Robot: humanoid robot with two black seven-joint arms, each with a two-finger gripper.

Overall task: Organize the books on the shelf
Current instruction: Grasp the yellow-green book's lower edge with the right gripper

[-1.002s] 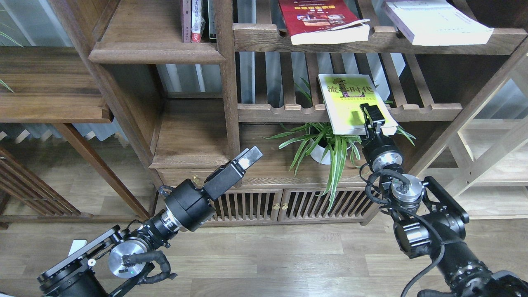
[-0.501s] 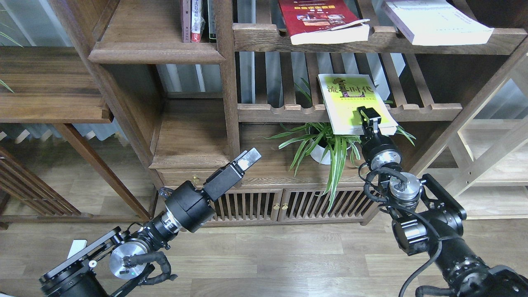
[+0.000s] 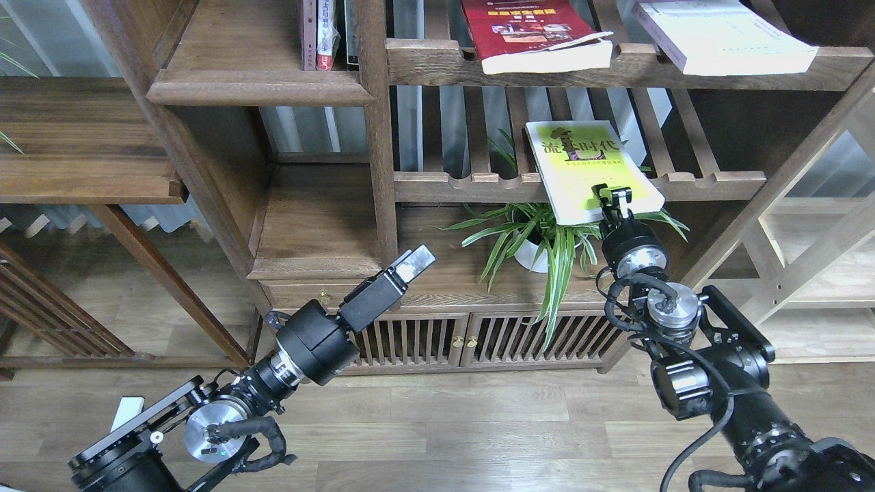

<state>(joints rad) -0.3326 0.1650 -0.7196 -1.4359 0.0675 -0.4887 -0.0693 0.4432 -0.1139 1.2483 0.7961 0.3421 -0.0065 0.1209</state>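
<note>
The yellow-green book [image 3: 581,160] with black characters lies tilted on the middle slatted rack [image 3: 711,183], its near edge past the rail. My right gripper [image 3: 610,200] is closed on that near edge, one finger over the cover. The red book [image 3: 526,27] and the white book [image 3: 718,34] lie on the upper slatted rack. The solid dark shelf [image 3: 253,87] is at the upper left, with a few upright books [image 3: 327,34] at its right end. My left gripper [image 3: 413,263] hangs in front of the lower cabinet, holding nothing; its fingers cannot be told apart.
A potted spider plant [image 3: 540,246] stands right under the yellow-green book, beside my right wrist. A vertical post [image 3: 376,137] divides the solid shelves from the racks. A low cabinet with slatted doors [image 3: 465,338] is below. A pale shelving unit [image 3: 820,260] is at the right.
My right gripper has slid back a little toward the book's near edge, and the book's near right corner has risen and turned slightly. The left arm has hardly moved.
</note>
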